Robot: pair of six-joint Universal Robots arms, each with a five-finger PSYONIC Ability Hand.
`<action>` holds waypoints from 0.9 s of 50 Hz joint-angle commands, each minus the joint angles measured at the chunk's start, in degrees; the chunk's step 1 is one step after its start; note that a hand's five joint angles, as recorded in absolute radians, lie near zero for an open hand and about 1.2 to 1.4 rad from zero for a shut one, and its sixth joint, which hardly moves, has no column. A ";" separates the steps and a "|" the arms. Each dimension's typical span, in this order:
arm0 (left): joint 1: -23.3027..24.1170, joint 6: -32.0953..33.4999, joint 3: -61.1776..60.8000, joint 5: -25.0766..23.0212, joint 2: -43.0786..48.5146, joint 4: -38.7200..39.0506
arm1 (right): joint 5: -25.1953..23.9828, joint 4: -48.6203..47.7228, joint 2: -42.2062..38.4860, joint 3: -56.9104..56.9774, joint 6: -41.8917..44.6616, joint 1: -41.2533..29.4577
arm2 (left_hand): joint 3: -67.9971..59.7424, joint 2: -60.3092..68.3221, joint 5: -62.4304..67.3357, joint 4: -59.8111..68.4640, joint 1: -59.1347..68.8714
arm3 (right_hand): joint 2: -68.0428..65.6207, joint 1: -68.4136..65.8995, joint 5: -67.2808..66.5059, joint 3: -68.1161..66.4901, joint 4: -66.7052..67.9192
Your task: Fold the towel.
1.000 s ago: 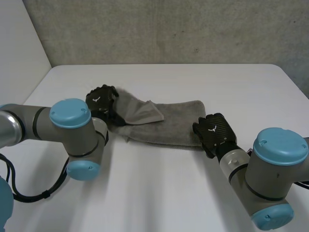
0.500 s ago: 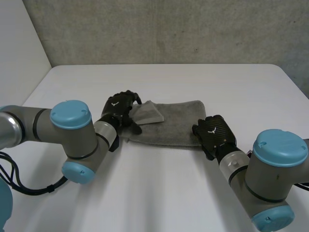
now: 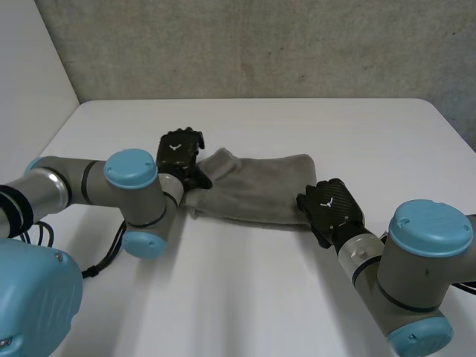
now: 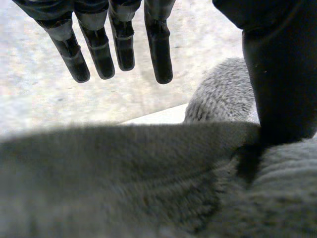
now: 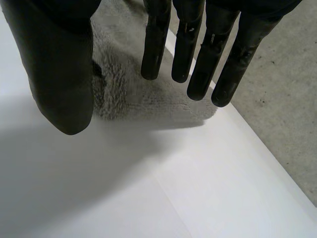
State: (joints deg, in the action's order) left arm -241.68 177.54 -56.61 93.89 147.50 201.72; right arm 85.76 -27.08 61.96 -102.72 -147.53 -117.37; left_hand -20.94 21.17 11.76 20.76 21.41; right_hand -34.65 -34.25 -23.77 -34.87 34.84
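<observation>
A grey towel [image 3: 256, 195] lies stretched out on a white table [image 3: 297, 123] between two black robot hands. The left hand [image 3: 181, 151] is moving at one end, where the cloth is rumpled into a raised fold just beside it. The right hand [image 3: 332, 207] is at the opposite end, palm down over the corner nearest its own arm.

From overhead, the backs of both hands cover the fingers. The wrist cameras show them.

Looking along the left palm, the fingers [image 4: 159, 47] are straight, side by side, and lifted clear of the cloth. The thumb [image 4: 277, 69] stands well apart from them and points down, its tip sunk into a crease of the towel. This hand is spread wide and grips nothing; only the thumb meets the cloth. Under the palm the towel rises in a soft ridge. A rounded hump of it sits beyond the ridge, near the thumb, with a sliver of white table beside it.

Looking along the right palm, the fingers [image 5: 154, 44] are also straight and slightly fanned, with the thumb [image 5: 59, 74] set apart. The towel's corner lies flat on the table under the palm, between thumb and fingers. The fingertips hang over the cloth; whether they touch it cannot be told. This hand too is spread and holds nothing. Past its fingertips bare table runs to an edge, with a speckled grey surface [image 5: 277, 99] beyond.
</observation>
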 commanded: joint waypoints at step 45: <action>-7.23 3.25 -26.01 -8.90 -16.80 0.61 | -0.42 -0.78 -2.64 4.10 -8.30 -1.90 | -10.81 10.58 9.99 10.98 10.34 | -1.33 -1.74 -2.22 -1.12 1.15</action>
State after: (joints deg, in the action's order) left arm -248.99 180.73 -85.41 84.44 128.28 202.02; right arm 85.18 -27.59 60.83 -99.28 -155.84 -119.35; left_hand -27.89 27.86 18.26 27.96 28.50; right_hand -34.77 -34.80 -25.21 -35.00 35.00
